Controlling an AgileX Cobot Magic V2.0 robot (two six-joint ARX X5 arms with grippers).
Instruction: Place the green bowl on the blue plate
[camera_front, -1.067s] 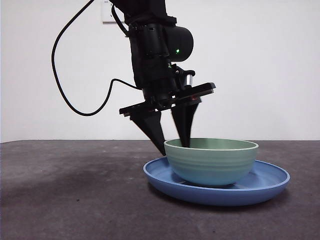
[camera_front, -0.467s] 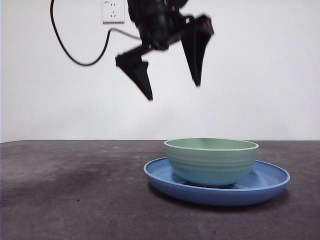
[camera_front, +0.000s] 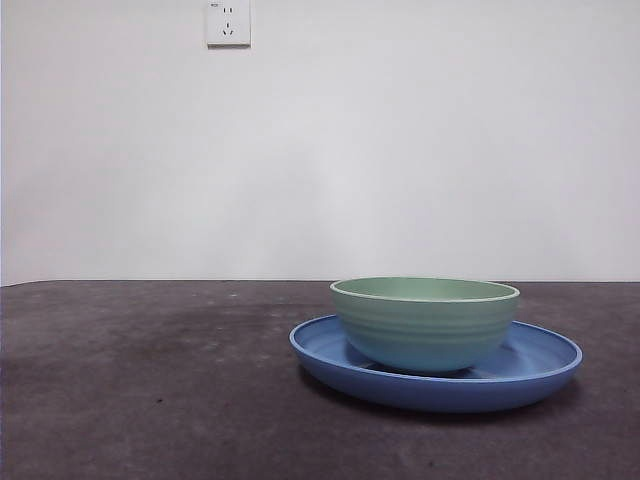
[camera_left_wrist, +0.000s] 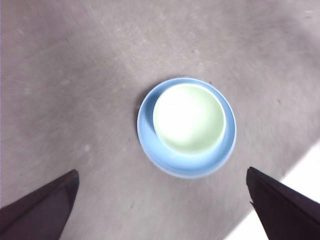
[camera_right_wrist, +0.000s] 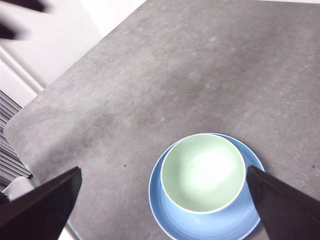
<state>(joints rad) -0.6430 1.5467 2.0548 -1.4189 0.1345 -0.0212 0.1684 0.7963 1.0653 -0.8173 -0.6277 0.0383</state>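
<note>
Left tool (camera_left_wrist: 162, 210): jaws spread wide, nothing between them, held high over the counter. The pale mint-green round matte bowl (camera_left_wrist: 188, 118) sat well below it, clear of both jaws. Right tool (camera_right_wrist: 165, 210): same state, jaws wide apart and holding nothing, also high up, with the bowl (camera_right_wrist: 202, 172) below and between the jaw tips in its view, no contact.

Bowl sat upright inside the wide shallow glossy blue plate (camera_front: 540, 360), base on the plate floor, off-centre: in the front view it stood toward the plate's left side, with more bare blue showing on the right. Faint ridges were visible round the bowl (camera_front: 425, 322) wall. Plate lay flat on the dark grey mottled counter (camera_front: 150, 390).

Versus 0.5 s earlier: the arm that hung above the bowl's left side in the front view had left that view entirely, cable gone too. Bowl and plate sat as before. White wall socket (camera_front: 228, 22) was fully visible at the top.
</note>
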